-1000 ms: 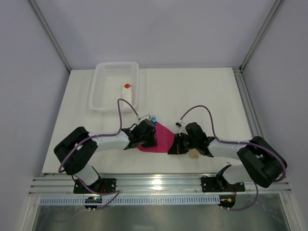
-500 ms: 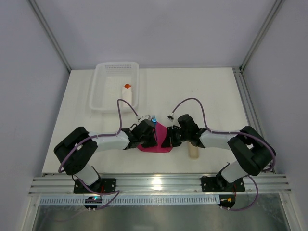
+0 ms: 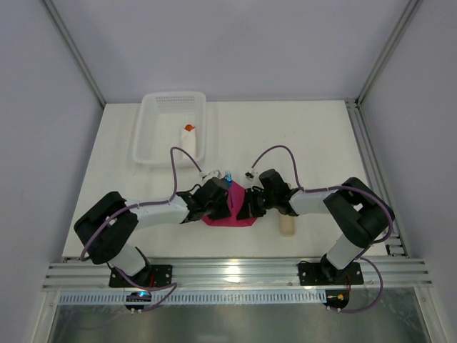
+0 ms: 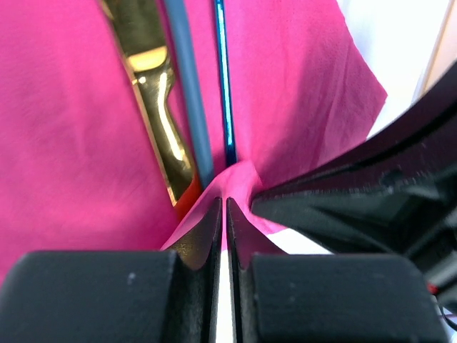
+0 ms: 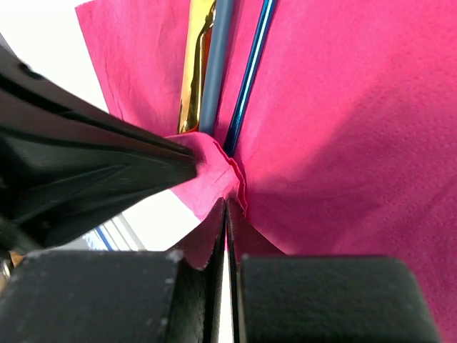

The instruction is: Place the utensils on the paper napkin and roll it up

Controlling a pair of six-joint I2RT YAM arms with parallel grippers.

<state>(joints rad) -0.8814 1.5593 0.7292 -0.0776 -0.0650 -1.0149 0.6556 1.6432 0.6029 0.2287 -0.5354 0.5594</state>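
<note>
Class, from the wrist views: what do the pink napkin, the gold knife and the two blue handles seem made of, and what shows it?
The paper napkin: thin matte paper; soft creases, faint dimpled texture. The knife: glossy gold with bright reflections, likely coated plastic, possibly metal. The blue handles: smooth, probably plastic; one dull, one shiny with a highlight line.

Laboratory robot cell: a white surface (image 3: 300, 136) was enclosed by plain pale walls (image 3: 235, 50), with left arm (image 3: 153, 211) and right arm (image 3: 321, 201) bolted along an aluminium rail (image 3: 235, 273).
</note>
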